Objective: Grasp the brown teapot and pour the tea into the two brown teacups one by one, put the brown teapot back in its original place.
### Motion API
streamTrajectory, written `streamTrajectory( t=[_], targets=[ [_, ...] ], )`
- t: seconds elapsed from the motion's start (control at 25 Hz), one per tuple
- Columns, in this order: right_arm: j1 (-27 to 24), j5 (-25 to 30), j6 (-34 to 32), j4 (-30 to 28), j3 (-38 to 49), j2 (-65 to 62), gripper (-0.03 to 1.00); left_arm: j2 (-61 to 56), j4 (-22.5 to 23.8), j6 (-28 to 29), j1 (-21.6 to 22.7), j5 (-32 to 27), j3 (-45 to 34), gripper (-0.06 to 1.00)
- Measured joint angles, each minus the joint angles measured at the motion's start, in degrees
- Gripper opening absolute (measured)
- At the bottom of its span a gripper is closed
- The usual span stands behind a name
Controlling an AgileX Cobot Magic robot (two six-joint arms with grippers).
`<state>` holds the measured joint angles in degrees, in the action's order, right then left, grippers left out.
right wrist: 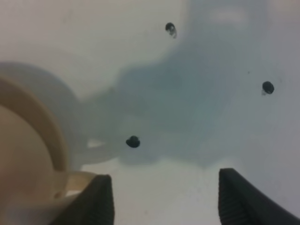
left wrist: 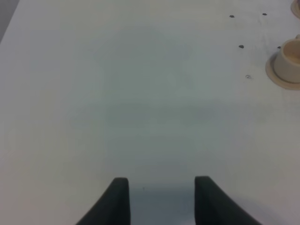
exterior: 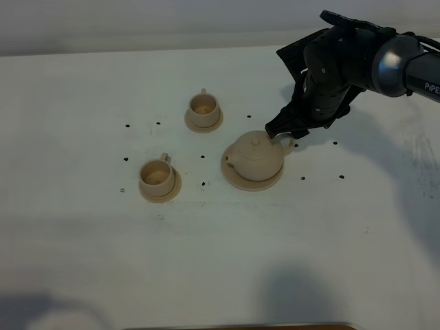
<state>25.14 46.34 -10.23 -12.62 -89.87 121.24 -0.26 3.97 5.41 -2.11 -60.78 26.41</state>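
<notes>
The brown teapot (exterior: 256, 157) sits upright on its wide saucer (exterior: 253, 184), right of the middle of the white counter (exterior: 82, 261), spout toward the cups and loop handle toward the right arm. The right gripper (exterior: 287, 132) hangs low at that handle. In the right wrist view the right gripper (right wrist: 164, 199) has its jaws spread wide with bare counter between them, and the teapot (right wrist: 23, 178) lies just beside one fingertip (right wrist: 96, 201) — not pinched, as far as I can make out.

The two brown teacups stand apart from the pot, each on its own little saucer. The far teacup (exterior: 204, 105) is up and to the left of the pot, and the near teacup (exterior: 157, 174) is further left and closer to me. Small black marks (exterior: 203, 157) dot the counter around all three.

The left arm is out of the high view. Its wrist camera shows the left gripper (left wrist: 161, 199) over plain counter, jaws parted and holding nothing, with one of the teacups (left wrist: 287, 63) at the picture's edge (which one, I can't tell).
</notes>
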Motion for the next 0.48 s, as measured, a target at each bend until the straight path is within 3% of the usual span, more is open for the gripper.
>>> streamTrajectory(
  t=[0.24, 0.48],
  targets=[
    [0.0, -5.3, -3.91, -5.02, 0.0, 0.0, 0.5, 0.0, 0.0, -0.05, 0.0, 0.0, 0.0, 0.31],
    [0.24, -5.85, -3.62, -2.2, 0.0, 0.0, 0.5, 0.0, 0.0, -0.05, 0.0, 0.0, 0.0, 0.31]
  ],
)
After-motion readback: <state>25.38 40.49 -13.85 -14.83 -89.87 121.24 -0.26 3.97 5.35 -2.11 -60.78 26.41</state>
